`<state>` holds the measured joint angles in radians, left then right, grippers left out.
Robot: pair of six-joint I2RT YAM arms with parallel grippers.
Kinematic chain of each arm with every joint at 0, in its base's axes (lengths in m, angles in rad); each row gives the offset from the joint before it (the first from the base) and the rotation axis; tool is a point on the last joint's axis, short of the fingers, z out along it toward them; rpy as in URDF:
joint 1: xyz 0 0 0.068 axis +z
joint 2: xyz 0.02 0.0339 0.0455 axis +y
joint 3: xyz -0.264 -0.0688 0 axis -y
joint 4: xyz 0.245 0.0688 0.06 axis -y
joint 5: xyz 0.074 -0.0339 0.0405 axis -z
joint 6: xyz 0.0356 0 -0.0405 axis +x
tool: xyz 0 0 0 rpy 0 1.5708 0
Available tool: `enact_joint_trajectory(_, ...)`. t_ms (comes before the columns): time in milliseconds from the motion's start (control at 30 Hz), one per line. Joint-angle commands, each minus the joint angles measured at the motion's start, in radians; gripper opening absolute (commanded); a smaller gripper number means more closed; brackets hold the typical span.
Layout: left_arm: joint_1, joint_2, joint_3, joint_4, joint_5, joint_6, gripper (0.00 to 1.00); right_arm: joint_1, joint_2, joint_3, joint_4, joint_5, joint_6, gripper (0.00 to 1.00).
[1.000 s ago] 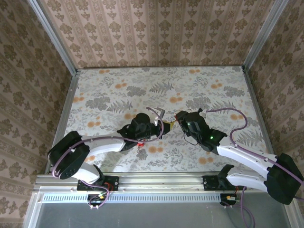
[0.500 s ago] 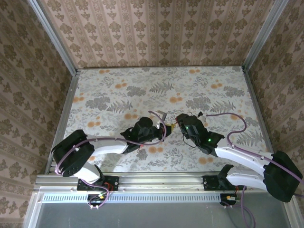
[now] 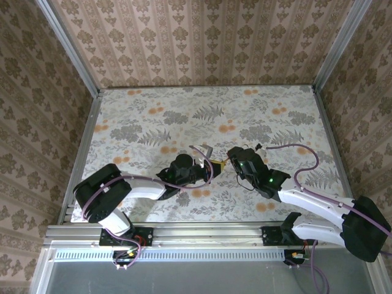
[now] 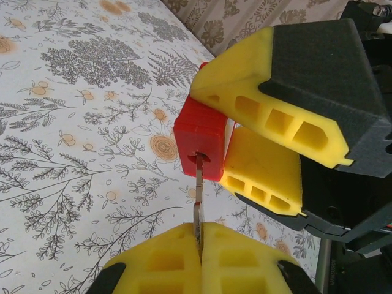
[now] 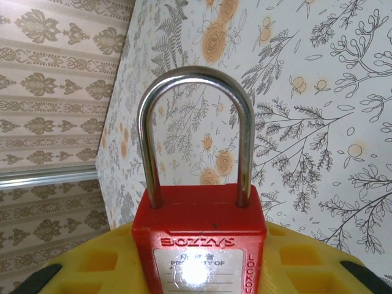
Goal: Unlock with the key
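A red padlock with a steel shackle sits between yellow pads, my right gripper shut on its body. Both shackle legs are seated in the body. In the left wrist view, the padlock shows its underside, clamped by the right gripper's yellow fingers. My left gripper is shut on the key, whose thin blade stands edge-on with its tip in the keyhole. From above, the left gripper and the right gripper meet at the table's near middle.
The floral tabletop stretches away behind both grippers. Metal frame rails and patterned walls close it in on three sides. The right arm's purple cable loops over the table at the right.
The left arm's elbow has swung right and its gripper has shifted slightly toward the lock. The right gripper has barely moved. Both grips are unchanged.
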<state>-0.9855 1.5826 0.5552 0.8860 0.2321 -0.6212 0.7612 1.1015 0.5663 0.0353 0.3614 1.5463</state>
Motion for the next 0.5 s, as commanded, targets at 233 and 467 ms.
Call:
enact_joint_trajectory(233, -0.006, -0.076, 0.097, 0.315, 0.000, -0.004, 0.00, 0.143, 0.101, -0.020, 0.127, -0.324, 0.024, 0.00)
enact_joint_trajectory(467, 0.017, -0.070, 0.056, 0.370, 0.013, -0.031, 0.00, 0.144, 0.137, 0.038, 0.103, -0.391, -0.023, 0.00)
